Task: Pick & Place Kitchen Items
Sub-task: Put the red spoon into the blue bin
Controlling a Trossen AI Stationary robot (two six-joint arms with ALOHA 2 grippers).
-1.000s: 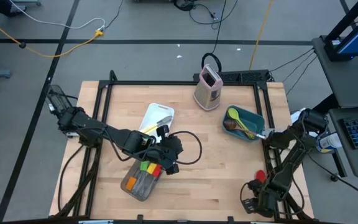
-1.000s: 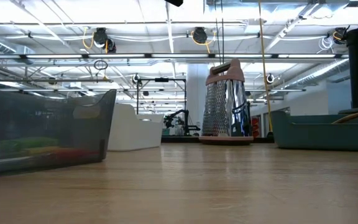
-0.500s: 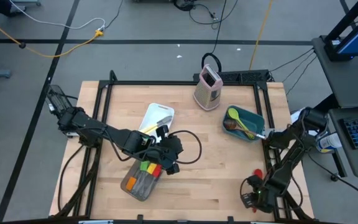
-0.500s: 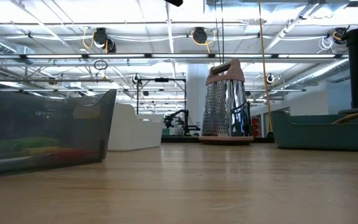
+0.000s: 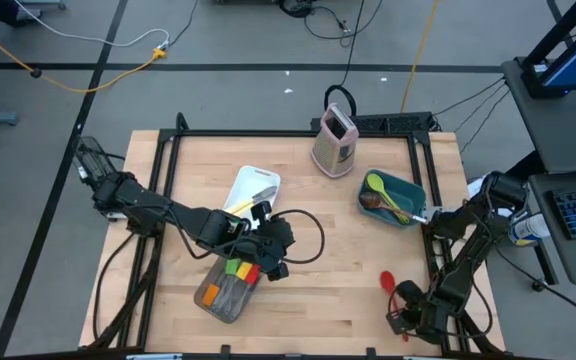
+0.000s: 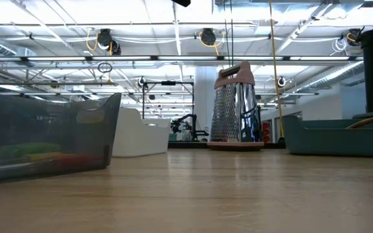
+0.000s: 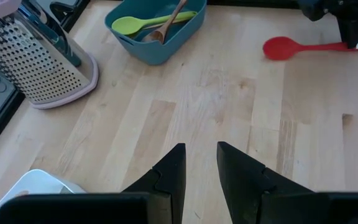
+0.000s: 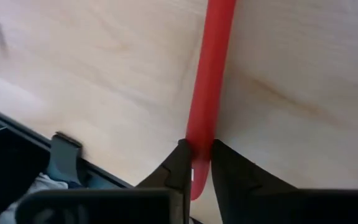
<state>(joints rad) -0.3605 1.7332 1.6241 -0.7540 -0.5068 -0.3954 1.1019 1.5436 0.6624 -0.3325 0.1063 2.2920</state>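
Right gripper (image 8: 196,163): clamped on the handle of the red spoon (image 5: 392,287), near the tabletop (image 5: 338,230) front right corner.
Red spoon: bowl resting on the wood, handle end at the edge.
Left gripper (image 7: 200,168): fingers slightly apart, empty, above bare wood beside the grey pan (image 5: 220,298).
Teal bin (image 5: 405,197): holds 1 green spoon (image 5: 386,193) and 1 wooden spoon (image 5: 372,203).
Risk: the grip sits near the handle's tip, so the spoon may pivot or slip when lifted.

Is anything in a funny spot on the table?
Only the red spoon: it lies alone on bare wood at the table's front right corner, its handle pinched in the right hand, while other utensils sit in the teal bin, white tray or grey pan.
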